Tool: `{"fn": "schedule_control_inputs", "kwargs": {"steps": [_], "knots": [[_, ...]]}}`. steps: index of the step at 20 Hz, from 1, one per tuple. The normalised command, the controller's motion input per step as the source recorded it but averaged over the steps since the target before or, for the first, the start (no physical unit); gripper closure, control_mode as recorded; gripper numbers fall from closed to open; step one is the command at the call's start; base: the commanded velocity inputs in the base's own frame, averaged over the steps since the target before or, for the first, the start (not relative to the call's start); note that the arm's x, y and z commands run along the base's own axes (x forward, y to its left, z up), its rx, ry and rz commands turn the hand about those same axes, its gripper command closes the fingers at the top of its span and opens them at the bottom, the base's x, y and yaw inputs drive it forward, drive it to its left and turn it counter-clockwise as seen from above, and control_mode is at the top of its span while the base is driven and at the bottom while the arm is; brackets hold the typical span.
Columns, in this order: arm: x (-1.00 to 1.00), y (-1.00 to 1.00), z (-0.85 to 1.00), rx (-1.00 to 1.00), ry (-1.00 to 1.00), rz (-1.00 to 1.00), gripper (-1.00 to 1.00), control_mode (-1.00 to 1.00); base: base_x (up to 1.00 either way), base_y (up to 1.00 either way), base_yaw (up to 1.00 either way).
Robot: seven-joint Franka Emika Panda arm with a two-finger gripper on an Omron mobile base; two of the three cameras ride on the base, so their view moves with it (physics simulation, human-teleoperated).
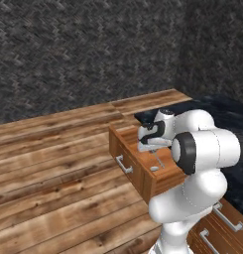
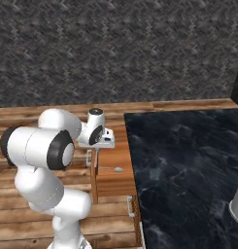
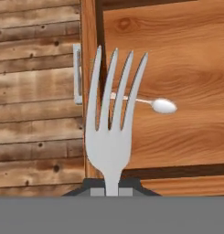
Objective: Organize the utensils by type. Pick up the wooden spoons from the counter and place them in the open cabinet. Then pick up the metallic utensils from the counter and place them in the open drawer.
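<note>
Looking down along the gripper [image 3: 112, 191] into the open drawer [image 3: 177, 55]. Clamped on a silver fork [image 3: 111, 128] by the handle, tines pointing away, up the picture, over the drawer's front wall. Behind the tines, lying flat on the drawer bottom: a small metal spoon [image 3: 152, 103], bowl to the right, handle partly hidden by the fork. On the drawer front, at left, a silver bar handle [image 3: 77, 74]. Further left, plank floor [image 3: 35, 91].
</note>
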Motion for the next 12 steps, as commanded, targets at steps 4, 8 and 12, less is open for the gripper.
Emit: {"fn": "schedule_control_inputs", "kwargs": {"steps": [4,8,12], "knots": [[0.52,0.00,-0.23,-0.18,0.00,0.00,1.00,-1.00,0.00,0.00,0.00],[0.46,0.00,-0.26,-0.03,0.00,-0.24,1.00,-1.00,0.00,0.00,0.00],[0.27,0.03,-0.21,0.09,0.00,-0.58,1.00,-1.00,0.00,0.00,0.00]]}}
